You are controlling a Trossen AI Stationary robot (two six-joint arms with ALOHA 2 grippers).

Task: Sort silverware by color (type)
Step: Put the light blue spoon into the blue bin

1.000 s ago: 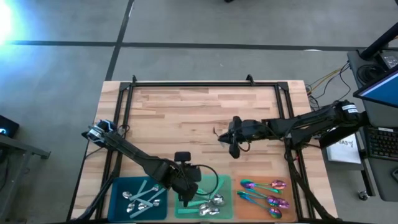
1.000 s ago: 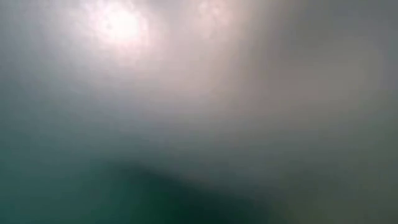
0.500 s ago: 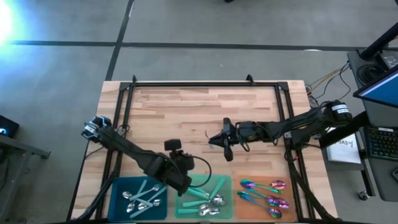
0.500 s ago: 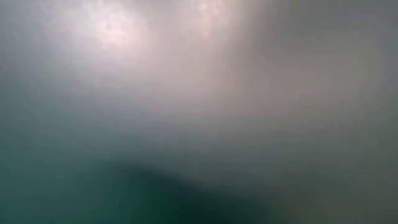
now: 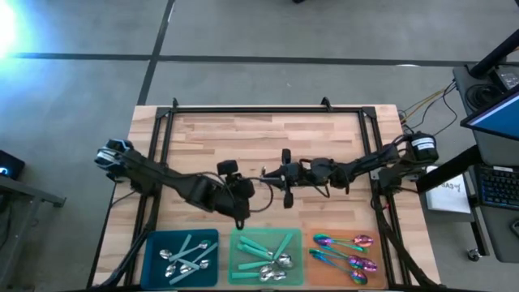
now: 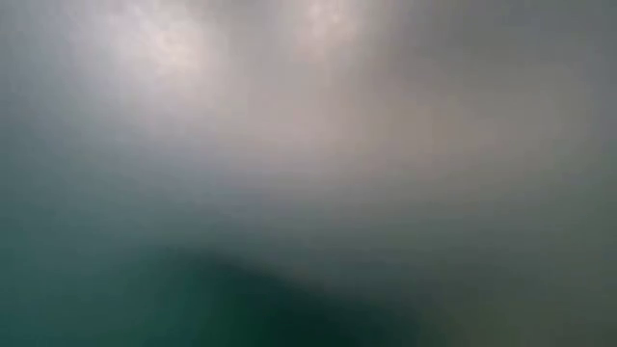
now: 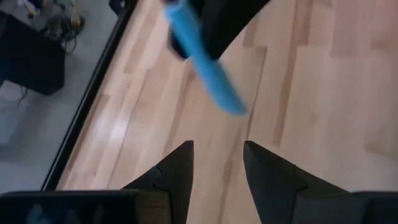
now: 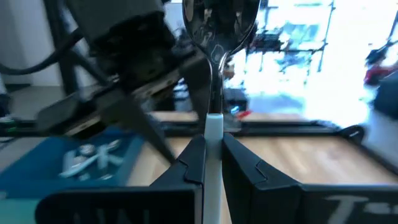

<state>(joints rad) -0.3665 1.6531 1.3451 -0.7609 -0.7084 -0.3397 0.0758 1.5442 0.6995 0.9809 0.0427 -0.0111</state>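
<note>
My right gripper (image 5: pixel 274 175) hangs over the middle of the table, shut on a spoon (image 8: pixel 219 18) with a silver bowl and a pale blue handle (image 7: pixel 208 68). My left gripper (image 5: pixel 241 212) is just to its left and nearer the front edge. It is open (image 7: pixel 217 162), nothing between its fingers, and slants down toward that handle. Along the near edge lie the other spoons: pale blue-handled ones in a blue tray (image 5: pixel 150 243), teal-handled ones in a green tray (image 5: pixel 237 241), iridescent ones (image 5: pixel 345 251) in an orange tray (image 5: pixel 381 264). My right gripper pinches the spoon's pale blue handle (image 8: pixel 213 127) between its two fingers. The fingers come about level from the table's right side and cross the upright handle. The silver bowl sticks up above the fingertips. The spoon is lifted clear of the table.
A black rail frame (image 5: pixel 259 109) runs round the wooden table top. Bare wood (image 5: pixel 243 134) lies across the far half. A desk with a keyboard (image 5: pixel 495 182) stands beyond the right edge.
My left gripper has drawn back from above the green tray toward the table's middle, still open. My right gripper has carried the spoon toward the table's left edge and tipped up from a downward slant to about level, the spoon staying in its hold.
</note>
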